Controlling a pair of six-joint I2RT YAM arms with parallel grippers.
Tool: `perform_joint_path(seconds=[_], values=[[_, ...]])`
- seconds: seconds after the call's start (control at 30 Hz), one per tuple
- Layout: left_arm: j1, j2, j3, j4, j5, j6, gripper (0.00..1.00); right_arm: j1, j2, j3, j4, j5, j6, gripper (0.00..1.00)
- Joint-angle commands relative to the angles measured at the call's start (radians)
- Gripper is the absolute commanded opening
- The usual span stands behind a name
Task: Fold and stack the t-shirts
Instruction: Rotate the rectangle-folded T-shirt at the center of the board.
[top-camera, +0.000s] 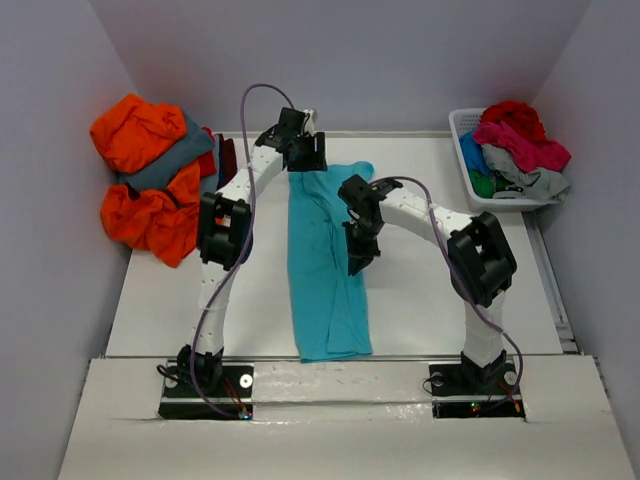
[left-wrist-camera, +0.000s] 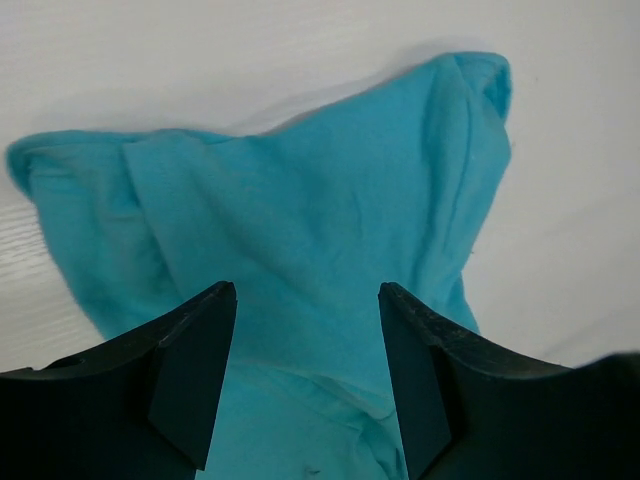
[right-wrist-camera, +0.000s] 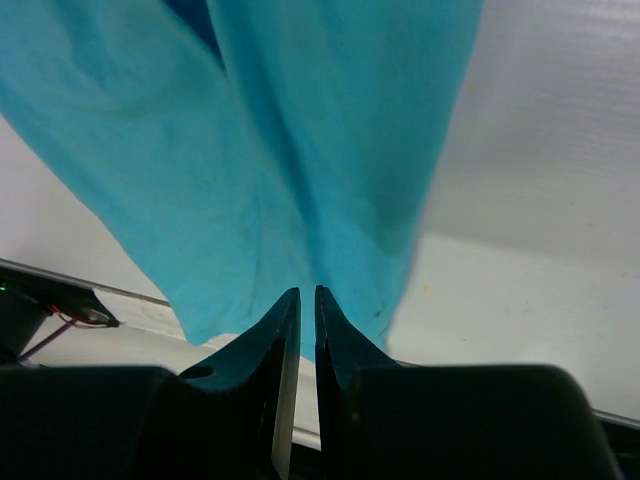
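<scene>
A turquoise soft-cloth t-shirt, folded into a long narrow strip, lies flat on the white table between the arms, probably laid out for a crosswise fold. The left gripper hovers over the shirt's far end, jaws apart and empty, seemingly placed to take it. The right gripper sits at the shirt's right edge, jaws almost together. I cannot tell whether they pinch cloth.

Left claw: dark jaws spread wide, nothing between them, tips poised over cloth.
Shirt: turquoise, rumpled, lying under the claw and spreading beyond it; one corner reaches far left, another rises far right.
Table: white, bare beyond and beside the shirt.
</scene>
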Motion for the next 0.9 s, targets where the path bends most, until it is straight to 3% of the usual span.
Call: perform_joint_path(seconds=[0.0, 0.33, 0.63, 0.87], values=[[-0.038, -0.027, 0.062, 0.009, 0.120, 0.045, 0.69, 0.024, -0.048, -0.056, 0.000, -0.019, 0.009, 0.17], [-0.076, 0.090, 0.126, 0.001, 0.141, 0.044, 0.69, 0.080, -0.055, -0.073, -0.006, -0.038, 0.034, 0.18], [-0.029, 0.055, -0.003, 0.035, 0.031, -0.013, 0.70, 0.132, -0.015, -0.001, -0.046, -0.058, 0.021, 0.18], [-0.009, 0.098, 0.030, -0.019, 0.026, -0.021, 0.70, 0.164, -0.025, -0.028, -0.058, -0.127, 0.014, 0.21]])
